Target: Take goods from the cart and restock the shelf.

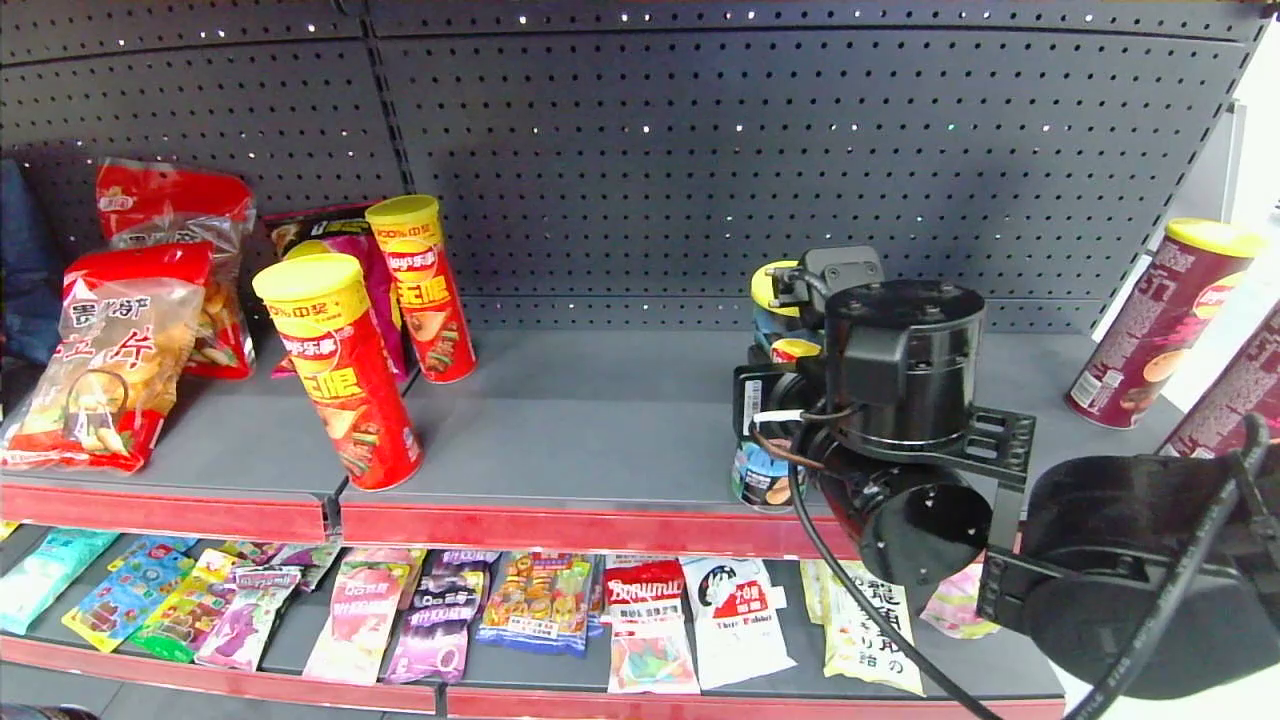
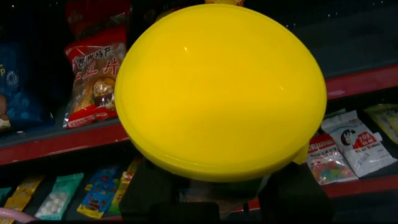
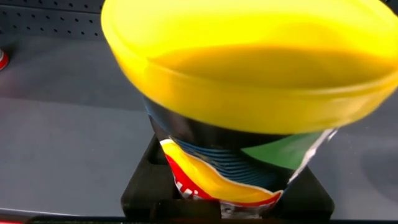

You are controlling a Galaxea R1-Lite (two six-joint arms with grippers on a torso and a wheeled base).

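Grey metal makes up the upper shelf (image 1: 600,420), which has a red front edge and a dark pegboard wall (image 1: 700,150) behind it. Below it the lower shelf (image 1: 1000,675) carries a row of flat candy packets (image 1: 540,600).

The right arm comes in over the right part of the upper shelf. The right gripper (image 3: 227,202) has its fingers (image 3: 146,186) clenched on the body of a blue can (image 1: 758,478) with a yellow lid. The can is upright, with its base low near the shelf's front edge. Whether it rests on the shelf I cannot tell.

In the left wrist view, the left gripper (image 2: 221,199) holds a second can (image 2: 221,93). Its yellow lid faces the camera, dark fingers (image 2: 149,193) flank the body below the lid, and the shelves lie beyond it.

Two clear-and-red snack bags (image 1: 95,360) lean at the left end of the upper shelf, one behind the other. Just beside them stand two red tubes with yellow lids: one (image 1: 340,370) close to the front edge and one (image 1: 425,290) farther back. A purple bag (image 1: 340,240) is propped behind them. Two maroon tubes (image 1: 1150,320) tilt at the far right end, well apart from the blue can.
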